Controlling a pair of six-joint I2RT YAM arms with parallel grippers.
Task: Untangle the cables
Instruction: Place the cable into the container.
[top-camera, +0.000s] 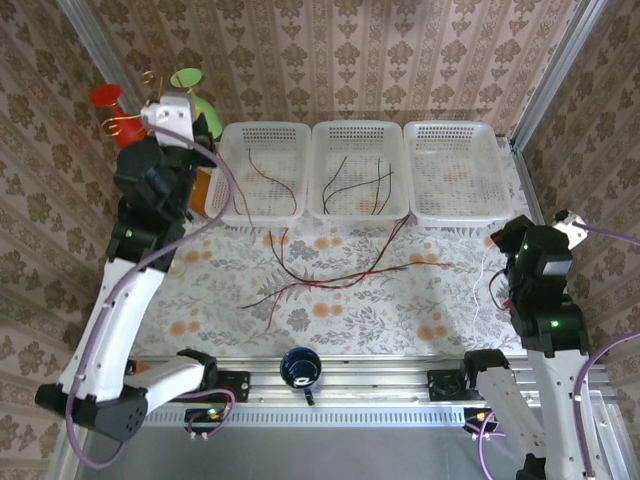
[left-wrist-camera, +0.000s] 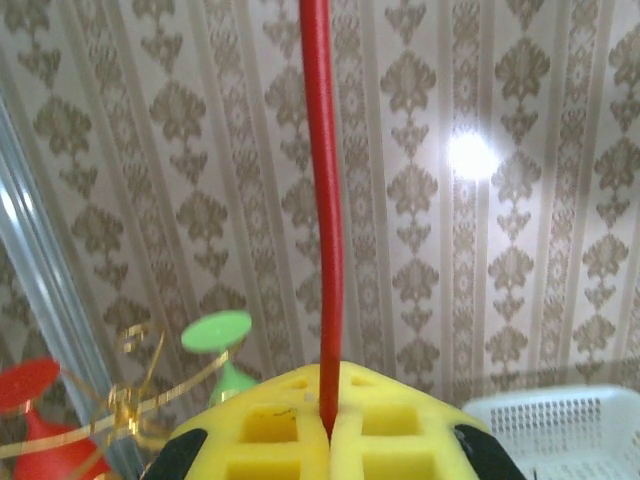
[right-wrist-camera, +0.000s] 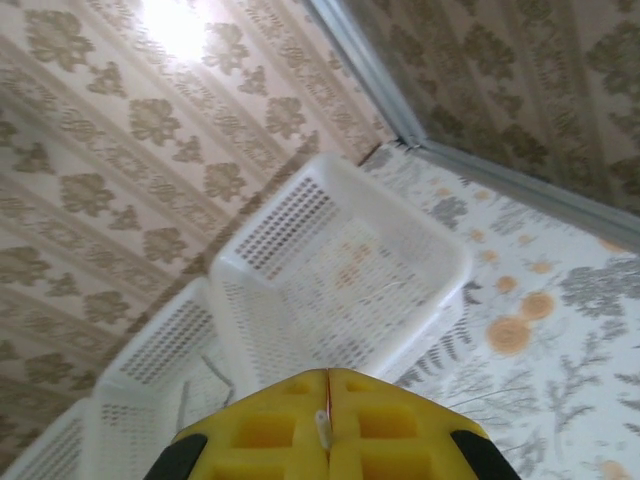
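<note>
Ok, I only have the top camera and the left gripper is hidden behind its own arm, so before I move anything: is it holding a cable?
Observer: Yes. The left gripper is shut on a red cable running straight out from its fingertips.
Operator: And the right one?
Observer: The right gripper is shut, with a pale strand pinched in the seam; too small to identify.
Operator: Where does it point?
Observer: At the rightmost white basket.

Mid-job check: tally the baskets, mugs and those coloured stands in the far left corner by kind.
White baskets: 3
Blue mug: 1
Stemmed stands, red stand and green stand: 2
Total: 6
</note>
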